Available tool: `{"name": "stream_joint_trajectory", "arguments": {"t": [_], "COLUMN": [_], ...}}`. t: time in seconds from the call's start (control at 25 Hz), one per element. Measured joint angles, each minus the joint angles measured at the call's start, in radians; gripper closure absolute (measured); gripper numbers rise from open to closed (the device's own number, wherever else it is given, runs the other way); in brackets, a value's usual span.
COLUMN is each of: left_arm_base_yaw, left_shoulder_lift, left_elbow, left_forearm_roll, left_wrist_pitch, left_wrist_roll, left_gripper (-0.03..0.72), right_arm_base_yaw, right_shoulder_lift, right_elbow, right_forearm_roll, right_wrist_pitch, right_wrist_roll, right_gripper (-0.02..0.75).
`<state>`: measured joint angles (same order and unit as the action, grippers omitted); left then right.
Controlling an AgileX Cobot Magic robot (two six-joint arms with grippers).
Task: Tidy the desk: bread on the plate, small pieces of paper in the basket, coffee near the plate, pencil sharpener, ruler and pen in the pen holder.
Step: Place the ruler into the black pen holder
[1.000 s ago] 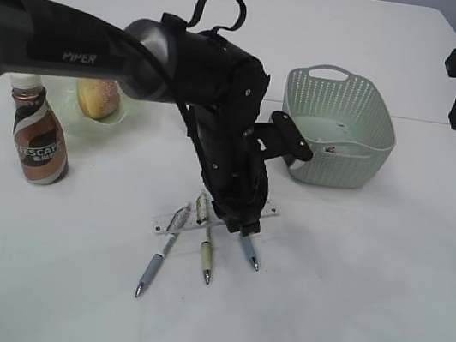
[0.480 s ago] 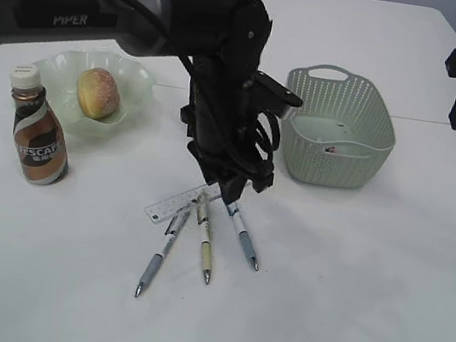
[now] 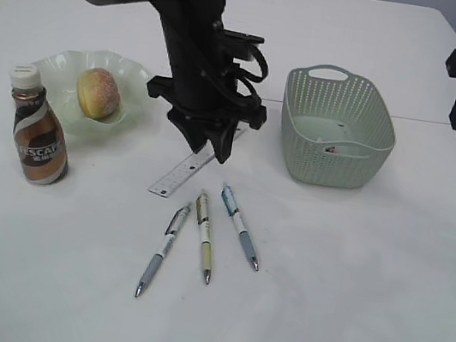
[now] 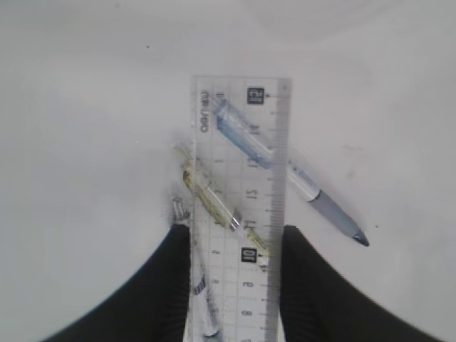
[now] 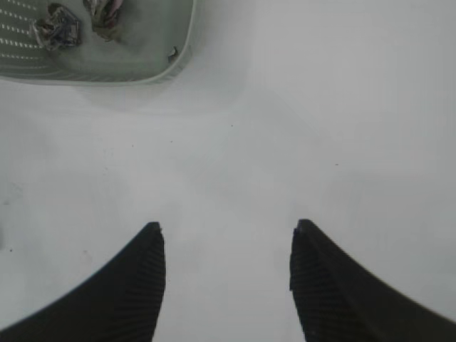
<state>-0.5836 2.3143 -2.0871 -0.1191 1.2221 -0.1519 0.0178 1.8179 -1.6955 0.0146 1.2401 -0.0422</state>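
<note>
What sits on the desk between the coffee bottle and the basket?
In the exterior view: the plate with bread, and the left gripper holding the ruler.

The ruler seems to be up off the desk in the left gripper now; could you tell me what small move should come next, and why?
Probably carry it higher and clear of the desk. The left gripper is shut on the ruler, which hangs tilted above the three pens. No pen holder appears in any view, so where to carry it is unclear. The right gripper is open and empty.
</note>
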Motion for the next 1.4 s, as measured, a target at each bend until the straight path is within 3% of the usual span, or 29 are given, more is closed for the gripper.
{"name": "stream_joint_trajectory", "arguments": {"t": [0.2,0.56,1.4], "left_arm_base_yaw": [0.044,0.106,0.133], "left_shoulder_lift": [-0.045,-0.151,-0.167], "left_elbow": [0.0,-0.002,-0.002], "left_forearm_roll": [-0.072,-0.075,-0.048], "left_wrist_pitch": [0.007,0.013,0.015], "left_wrist_roll": [-0.008,-0.008,0.024], "left_gripper": [0.428,0.428,0.428], "right_arm_base_yaw": [0.0,0.0,0.0], "right_shoulder_lift": [0.0,0.0,0.0], "right_elbow": [0.0,0.0,0.0], "right_forearm_roll": [0.0,0.0,0.0], "right_wrist_pitch": [0.0,0.0,0.0], "right_wrist_roll": [0.0,0.0,0.0], "right_gripper": [0.321,0.321,0.321]}}
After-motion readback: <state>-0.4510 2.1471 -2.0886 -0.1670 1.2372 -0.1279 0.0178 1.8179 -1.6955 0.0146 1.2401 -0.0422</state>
